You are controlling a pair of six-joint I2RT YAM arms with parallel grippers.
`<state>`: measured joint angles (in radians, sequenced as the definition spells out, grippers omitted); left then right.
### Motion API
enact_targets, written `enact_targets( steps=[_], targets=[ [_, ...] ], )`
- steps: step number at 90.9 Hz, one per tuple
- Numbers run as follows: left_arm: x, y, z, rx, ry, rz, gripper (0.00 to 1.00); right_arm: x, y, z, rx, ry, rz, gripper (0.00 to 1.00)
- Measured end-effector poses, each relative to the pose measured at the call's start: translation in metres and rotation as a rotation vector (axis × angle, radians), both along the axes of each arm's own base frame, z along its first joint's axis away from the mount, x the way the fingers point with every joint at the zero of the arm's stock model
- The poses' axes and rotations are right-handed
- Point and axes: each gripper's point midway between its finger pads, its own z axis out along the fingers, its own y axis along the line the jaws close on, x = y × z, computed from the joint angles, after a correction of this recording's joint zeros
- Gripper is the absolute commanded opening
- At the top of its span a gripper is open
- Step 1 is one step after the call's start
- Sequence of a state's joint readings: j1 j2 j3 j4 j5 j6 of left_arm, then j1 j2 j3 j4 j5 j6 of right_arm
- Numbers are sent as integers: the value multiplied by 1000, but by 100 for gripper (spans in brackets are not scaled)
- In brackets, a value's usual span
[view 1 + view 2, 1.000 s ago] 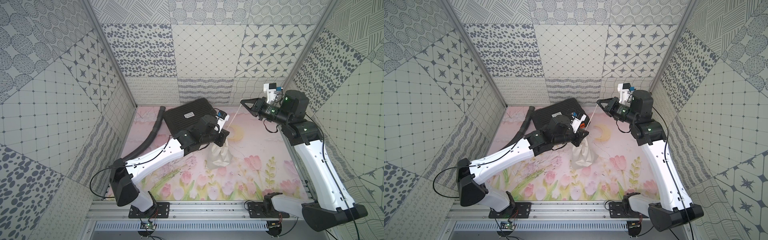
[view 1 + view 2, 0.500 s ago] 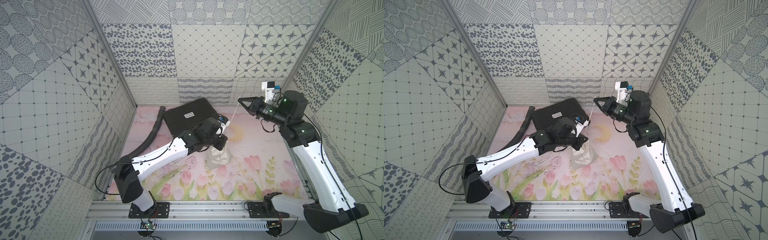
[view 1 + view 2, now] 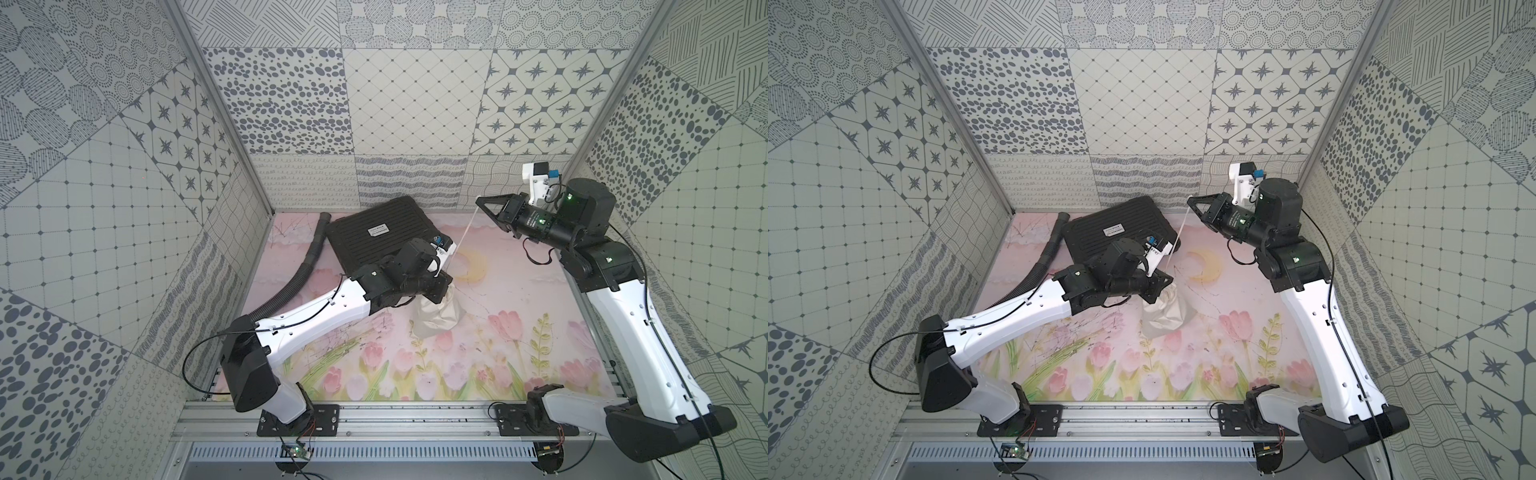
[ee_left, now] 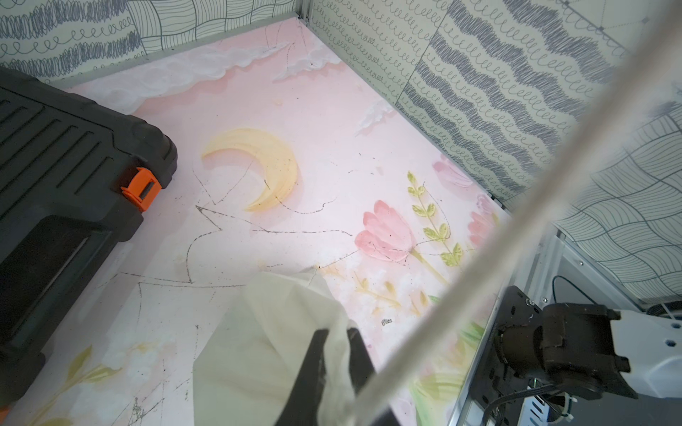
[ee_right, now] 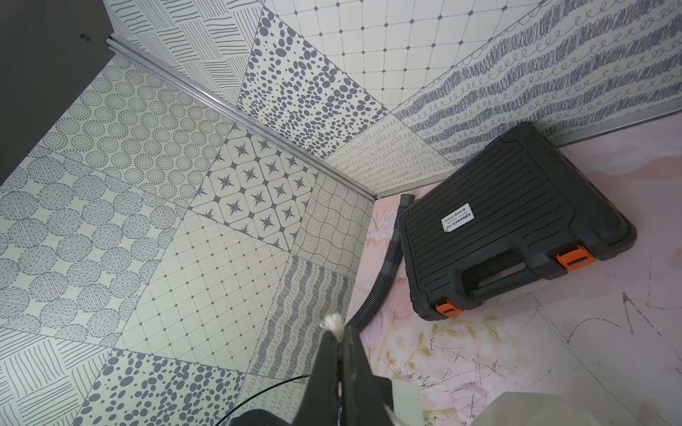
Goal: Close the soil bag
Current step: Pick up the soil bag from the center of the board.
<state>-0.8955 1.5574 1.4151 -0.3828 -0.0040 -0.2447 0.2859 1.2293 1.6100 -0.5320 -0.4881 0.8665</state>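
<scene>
The soil bag (image 3: 437,318) (image 3: 1168,316) is a small cream cloth pouch standing on the flowered mat near the middle. My left gripper (image 3: 442,289) (image 3: 1166,286) is shut on its bunched neck; in the left wrist view the cloth (image 4: 265,332) is pinched between the two black fingers (image 4: 313,365). A thin white cord (image 3: 465,232) (image 3: 1177,237) (image 4: 516,206) runs taut from the neck up to my right gripper (image 3: 478,200) (image 3: 1190,200), which is raised at the back right and shut on the cord. The cord's frayed end (image 5: 332,321) sticks out past the right fingertips.
A black ribbed case (image 3: 382,239) (image 3: 1113,235) (image 5: 509,228) with orange latches (image 4: 142,188) lies at the back, just behind my left wrist. A grey corrugated hose (image 3: 299,270) (image 5: 376,291) curves along the left wall. Patterned walls enclose the mat on three sides.
My left gripper has sunk lower onto the bag's neck and pinched it a little tighter. The right gripper has stayed in place with the cord, which stays taut.
</scene>
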Motion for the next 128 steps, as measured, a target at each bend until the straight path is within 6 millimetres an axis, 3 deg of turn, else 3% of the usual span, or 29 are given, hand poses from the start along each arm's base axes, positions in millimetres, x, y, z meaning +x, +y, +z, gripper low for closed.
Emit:
enact_targets(
  steps=[12, 25, 43, 102, 117, 121, 128],
  targets=[
    [-3, 4, 8, -11, -5, 2, 12, -1, 4, 3, 26, -19, 13, 0],
    [-12, 15, 17, -20, -4, 8, 0, -12, 4, 6, 50, -65, 23, 0],
    [-19, 25, 21, -11, 8, 11, 0, -25, 0, 6, 67, -99, 25, 0],
    [-32, 54, 32, 44, 61, 62, 0, -27, -4, -14, 53, -114, 14, 0],
    [-34, 60, 31, 67, 78, 74, 0, -26, -2, -25, 39, -97, 31, 22],
    [-34, 62, 31, 73, 80, 79, 0, -26, -1, -29, 28, -98, 38, 39],
    [-34, 66, 32, 83, 86, 89, 0, -26, 0, -39, 9, -85, 47, 59]
  ],
)
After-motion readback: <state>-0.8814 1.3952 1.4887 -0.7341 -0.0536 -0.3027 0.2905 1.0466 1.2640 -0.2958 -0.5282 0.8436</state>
